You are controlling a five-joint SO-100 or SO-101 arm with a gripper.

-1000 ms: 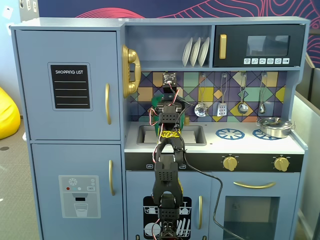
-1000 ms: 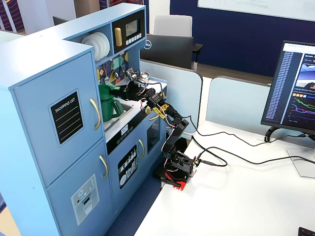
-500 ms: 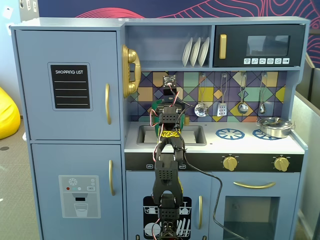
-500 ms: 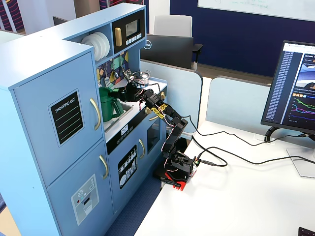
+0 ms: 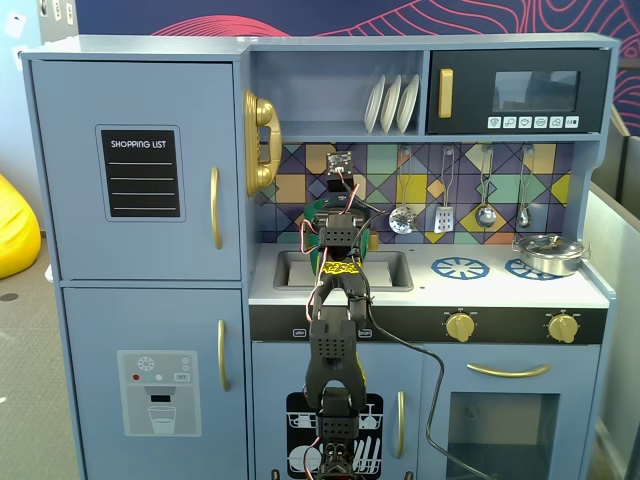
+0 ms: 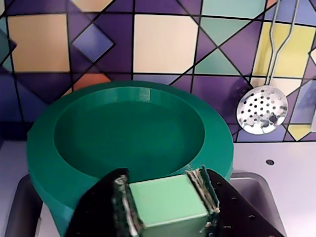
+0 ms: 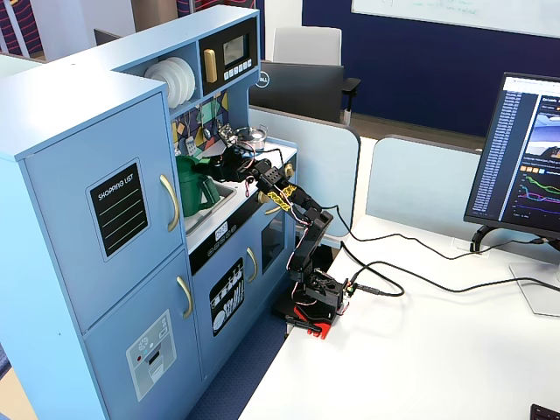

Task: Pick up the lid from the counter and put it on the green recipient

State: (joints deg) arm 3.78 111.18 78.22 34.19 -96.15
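In the wrist view my gripper [image 6: 165, 193] is shut on a light-green square knob [image 6: 168, 203], which I take for the lid's knob. The lid's flat disc does not show; it lies under the jaws or out of frame. Just beyond the jaws stands the dark-green recipient [image 6: 54, 143], its open round top facing up, at the back of the sink against the tiled wall. The arm hides most of it in a fixed view [image 5: 313, 213]. It also shows from the side in a fixed view [image 7: 191, 197], with the gripper [image 7: 220, 163] at its rim. The white counter [image 6: 291, 182] lies to the right.
The recessed sink [image 5: 388, 270] lies under and in front of the recipient. A shiny steel pot [image 5: 548, 252] sits on the right burner ring. Steel utensils hang on the backsplash, a skimmer [image 6: 261, 111] close to the right of the recipient. A shelf with plates is overhead.
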